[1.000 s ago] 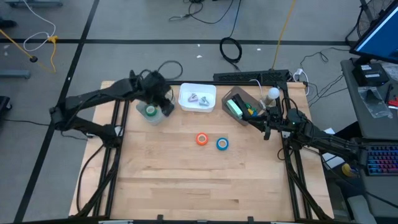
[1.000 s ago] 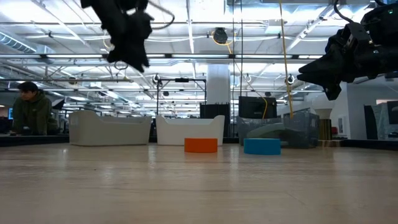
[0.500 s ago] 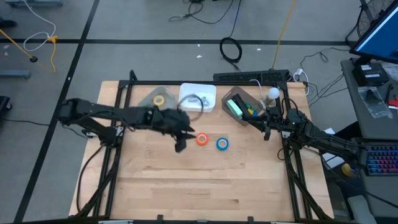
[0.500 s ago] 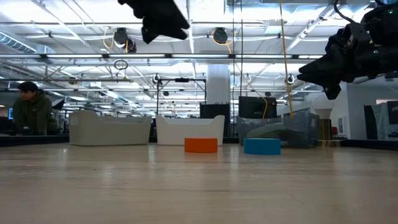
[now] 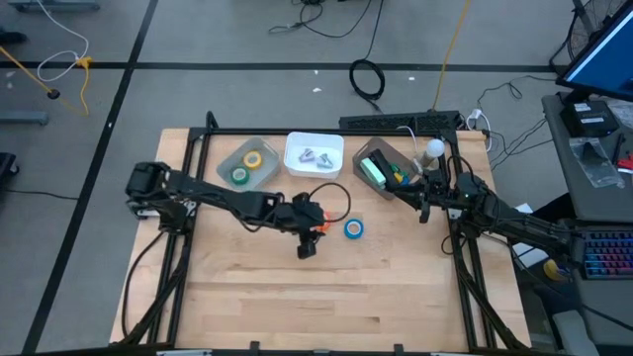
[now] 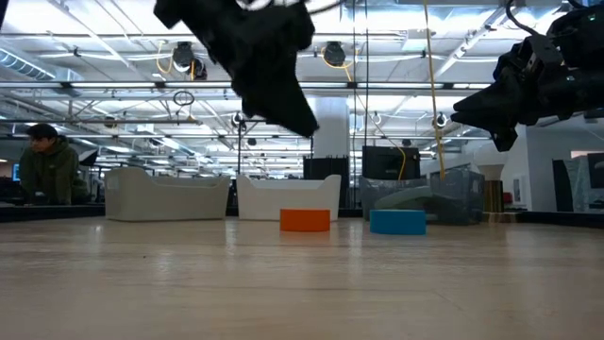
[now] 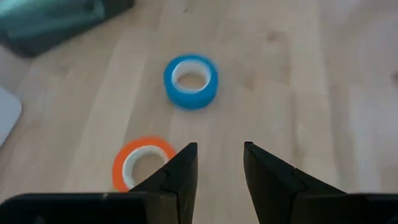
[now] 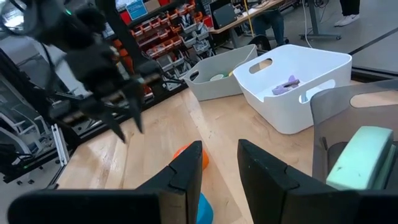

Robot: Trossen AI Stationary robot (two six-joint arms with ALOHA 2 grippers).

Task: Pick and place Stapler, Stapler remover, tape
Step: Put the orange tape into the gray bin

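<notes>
Left gripper [image 5: 308, 246] hovering just left of centre frame in the high view, above the surface [image 5: 326, 287], right beside the orange tape roll [image 5: 320, 222]; fingers parted a little with nothing between them, as the left wrist view shows. In that wrist view: orange roll [image 7: 142, 169] partly behind one finger rather than in the gap, blue tape roll [image 7: 191, 81] well ahead and apart. Blue roll [image 5: 353, 228] just right of the orange one in the high view. Green tape roll [image 5: 238, 176] and yellow tape roll [image 5: 254, 158] already lying in the grey bin [image 5: 226, 156] at upper left. Pale objects in the white bin [image 5: 315, 145] at upper centre, too small to name. Right gripper [image 5: 424, 207] waiting at the right edge beside the clear bin [image 5: 368, 153], fingers slightly apart and empty.

Likely risks from here: a finger coming down on the orange roll's rim and pushing it aside, since the gap sits off to one side; a narrow opening failing to span the ring; a nudged roll sliding into the blue one.
</notes>
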